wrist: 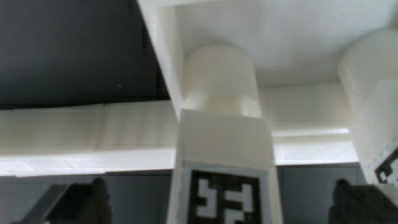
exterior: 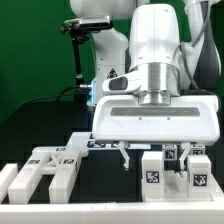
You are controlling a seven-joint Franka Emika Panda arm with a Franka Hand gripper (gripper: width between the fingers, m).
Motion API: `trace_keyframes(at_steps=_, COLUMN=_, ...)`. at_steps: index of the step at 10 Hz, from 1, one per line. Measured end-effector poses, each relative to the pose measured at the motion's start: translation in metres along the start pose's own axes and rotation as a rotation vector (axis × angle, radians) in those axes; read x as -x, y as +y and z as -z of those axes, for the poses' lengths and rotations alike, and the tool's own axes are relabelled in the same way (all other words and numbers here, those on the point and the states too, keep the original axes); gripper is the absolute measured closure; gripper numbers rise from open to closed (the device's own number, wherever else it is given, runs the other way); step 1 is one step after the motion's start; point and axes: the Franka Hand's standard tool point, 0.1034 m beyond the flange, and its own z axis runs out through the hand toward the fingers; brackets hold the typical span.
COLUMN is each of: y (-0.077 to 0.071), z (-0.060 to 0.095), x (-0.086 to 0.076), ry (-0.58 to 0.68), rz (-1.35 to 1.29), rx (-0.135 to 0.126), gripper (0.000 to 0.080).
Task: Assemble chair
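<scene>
Shows the white two-finger gripper (exterior: 158, 158) spread wide, gripping nothing, low over the bench (exterior: 105, 172) near the edge lined by the low white border rail (exterior: 110, 208), toward the exterior view's right. Straddles there a chunky matte white upright post (wrist: 222, 110) with a square black-and-white tag, a leg already joined to the seat of the small white block-built chair (exterior: 153, 175). Leaves clear gaps between post and dark fingertips (wrist: 68, 205) on both sides. Finds loose white tagged slabs (exterior: 50, 170) well apart, along the same edge toward the exterior view's left.

Looks like a grasp on the post. To do it well:
- Centre the post between the jaws.
- Keep the wrist square to its flat faces.
- Close low enough for a firm hold.
- Avoid nudging the neighbouring tagged block (exterior: 197, 175) just beside it.
- Lift straight up, without tilt.
</scene>
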Motion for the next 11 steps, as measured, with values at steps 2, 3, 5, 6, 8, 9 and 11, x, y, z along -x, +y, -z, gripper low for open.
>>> trace_keyframes(at_steps=2, y=0.0, z=0.0, x=0.0, ry=0.0, rz=0.0, rx=0.0, gripper=0.0155)
trace_keyframes(at_steps=3, y=0.0, z=0.0, x=0.0, ry=0.0, rz=0.0, rx=0.0, gripper=0.0151)
trace_keyframes(at_steps=5, y=0.006, z=0.01, x=-0.008, ry=-0.07, rz=-0.021, rx=-0.007, gripper=0.0151)
trace_keyframes(at_steps=6, y=0.008, z=0.021, x=-0.019, ry=-0.099, rz=-0.038, rx=-0.016, gripper=0.0151)
trace_keyframes(at_steps=8, y=0.011, z=0.031, x=-0.03, ry=-0.181, rz=-0.07, rx=-0.031, gripper=0.0151)
trace_keyframes(at_steps=9, y=0.011, z=0.028, x=-0.027, ry=-0.259, rz=-0.093, rx=-0.038, gripper=0.0151)
trace_keyframes(at_steps=11, y=0.006, z=0.025, x=-0.023, ry=-0.471, rz=-0.131, rx=-0.063, gripper=0.0151)
